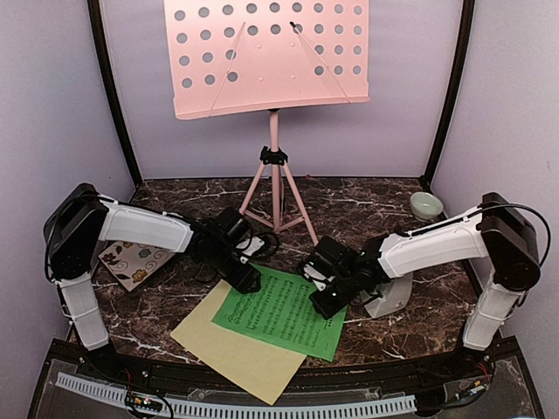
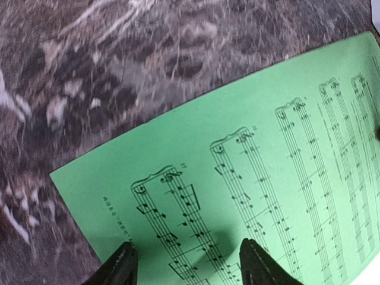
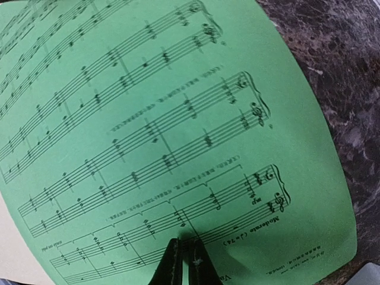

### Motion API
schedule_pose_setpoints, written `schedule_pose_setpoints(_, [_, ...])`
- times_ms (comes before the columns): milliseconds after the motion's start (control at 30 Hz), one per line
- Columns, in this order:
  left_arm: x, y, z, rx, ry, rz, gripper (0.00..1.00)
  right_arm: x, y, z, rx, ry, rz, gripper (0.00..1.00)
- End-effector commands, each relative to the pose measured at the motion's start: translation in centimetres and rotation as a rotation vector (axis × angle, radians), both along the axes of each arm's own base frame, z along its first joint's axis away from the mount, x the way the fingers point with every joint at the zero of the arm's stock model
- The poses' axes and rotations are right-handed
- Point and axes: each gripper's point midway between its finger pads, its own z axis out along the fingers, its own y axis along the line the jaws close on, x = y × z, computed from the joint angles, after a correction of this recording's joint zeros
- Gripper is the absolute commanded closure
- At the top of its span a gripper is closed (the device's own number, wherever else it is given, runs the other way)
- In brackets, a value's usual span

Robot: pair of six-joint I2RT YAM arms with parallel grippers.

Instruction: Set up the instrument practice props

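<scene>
The green music sheet (image 1: 279,312) lies partly over the pale yellow sheet (image 1: 229,351) on the table (image 1: 367,218), its far-left corner under the left gripper's (image 2: 187,270) open jaws, its right end touched by the closed right gripper (image 3: 182,261), whose hold is unclear, with bare marble beyond that end.

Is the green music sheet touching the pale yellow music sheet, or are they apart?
Touching. The top external view shows the green music sheet lying over the far edge of the pale yellow music sheet.
</scene>
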Motion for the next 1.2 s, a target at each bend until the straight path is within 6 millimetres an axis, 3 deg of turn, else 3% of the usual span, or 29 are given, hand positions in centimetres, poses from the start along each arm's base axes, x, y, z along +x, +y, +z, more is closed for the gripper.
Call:
schedule_pose_setpoints(0, [-4.7,4.2,-1.1,0.085,0.119,0.013,0.40,1.8,0.5,0.2,-0.039,-0.063,0.026,0.93])
schedule_pose_setpoints(167, [-8.4,5.9,-1.4,0.075,0.204,0.023,0.43,4.4,2.0,0.5,-0.044,-0.114,0.046,0.91])
schedule_pose_setpoints(333, [-12.6,3.9,0.2,-0.047,0.299,-0.093,0.45,7.0,6.4,2.5,0.029,-0.178,0.124,0.89])
schedule_pose_setpoints(400, [-13.1,3.2,1.4,-0.096,0.303,-0.123,0.45,7.4,7.5,4.1,0.068,-0.205,0.140,0.88])
schedule_pose_setpoints(533, [-10.0,2.9,3.4,-0.102,0.154,-0.102,0.45,6.7,6.8,7.9,0.139,-0.230,0.121,0.85])
schedule_pose_setpoints(633, [-7.2,2.5,3.6,-0.067,0.133,-0.057,0.44,4.5,4.9,8.3,0.173,-0.177,0.094,0.84])
schedule_pose_setpoints(733, [-5.2,1.8,2.9,-0.039,0.111,-0.040,0.41,1.7,2.6,6.6,0.161,-0.099,0.067,0.84])
schedule_pose_setpoints(800, [-3.9,1.2,2.5,-0.038,0.104,-0.025,0.40,-0.3,1.1,4.4,0.122,-0.037,0.049,0.84])
schedule_pose_setpoints(933, [-2.1,0.0,2.2,-0.036,0.087,-0.020,0.39,-2.8,-0.4,3.1,0.113,0.020,0.018,0.85])
schedule_pose_setpoints(1033, [-1.6,-0.3,1.4,-0.019,0.093,-0.036,0.38,-3.7,-1.3,1.4,0.082,0.062,-0.007,0.86])
schedule_pose_setpoints(1167, [-2.2,0.3,0.7,-0.004,0.117,-0.042,0.38,-3.1,-2.2,-0.9,-0.023,0.051,-0.005,0.87])
